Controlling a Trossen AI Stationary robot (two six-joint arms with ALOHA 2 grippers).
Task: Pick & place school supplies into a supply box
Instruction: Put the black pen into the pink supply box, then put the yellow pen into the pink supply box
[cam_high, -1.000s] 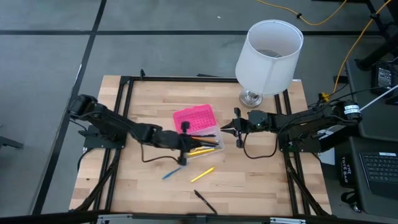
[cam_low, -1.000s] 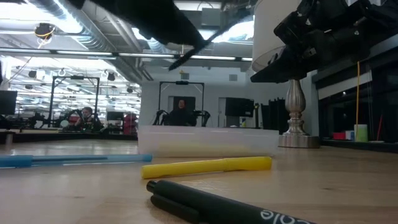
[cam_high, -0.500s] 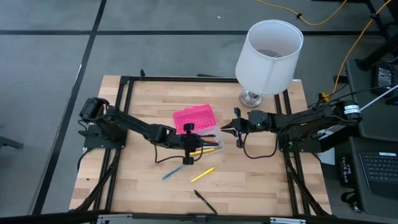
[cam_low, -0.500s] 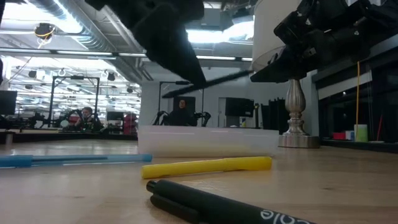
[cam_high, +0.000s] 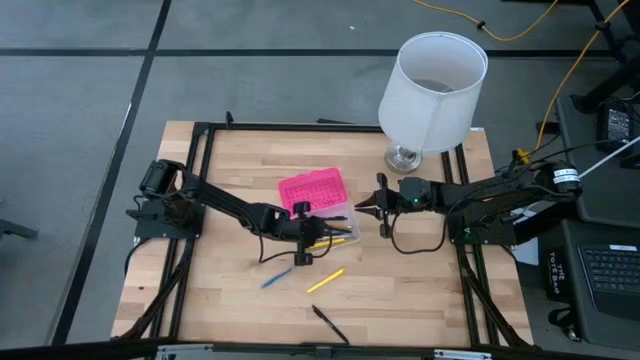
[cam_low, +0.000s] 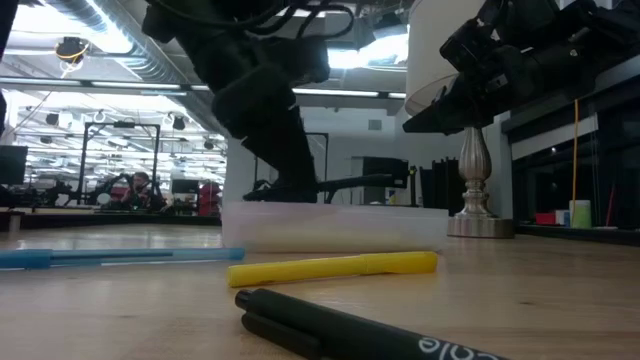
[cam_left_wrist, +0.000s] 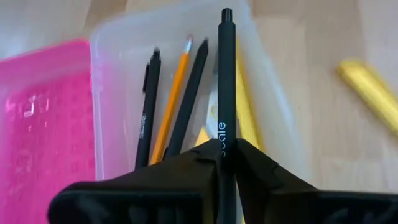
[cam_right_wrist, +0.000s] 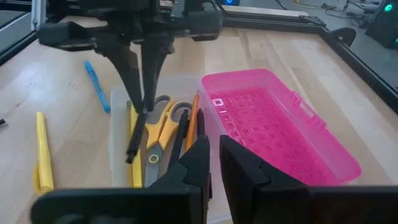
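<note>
The supply box lies mid-table: clear base (cam_high: 338, 228) (cam_left_wrist: 264, 81) (cam_right_wrist: 121, 99) with pink lid (cam_high: 312, 189) (cam_right_wrist: 273, 124) open beside it. Inside are black pens, an orange pencil (cam_left_wrist: 173, 99) and yellow-handled scissors (cam_right_wrist: 160, 127). My left gripper (cam_high: 310, 235) (cam_left_wrist: 225, 155) (cam_low: 298, 185) hovers low over the base, shut on a black pen (cam_left_wrist: 227, 74). My right gripper (cam_high: 383, 207) (cam_right_wrist: 215, 163) waits slightly open just right of the box. A blue pen (cam_high: 277, 278), a yellow marker (cam_high: 325, 280) and another black pen (cam_high: 328, 323) lie flat on the table nearer me. My left gripper pinches the black pen between its two fingers at the printed part of the barrel (cam_left_wrist: 222, 132). The pen runs along the fingers and sticks out ahead of them. It is lifted clear, almost level (cam_low: 355, 182), with its free end (cam_right_wrist: 132, 152) tipped slightly up over the clear base.
A white lampshade on a metal foot (cam_high: 432, 85) (cam_low: 478, 190) stands at the far right of the table, behind my right arm. Black frame bars (cam_high: 200, 180) edge the tabletop. Bare wood lies between the loose pens and the near edge.
My left gripper has moved down and to the right toward the clear base, staying shut on the black pen. The pen, tilted high above the box a second ago, now lies almost level just above the base's rim.
</note>
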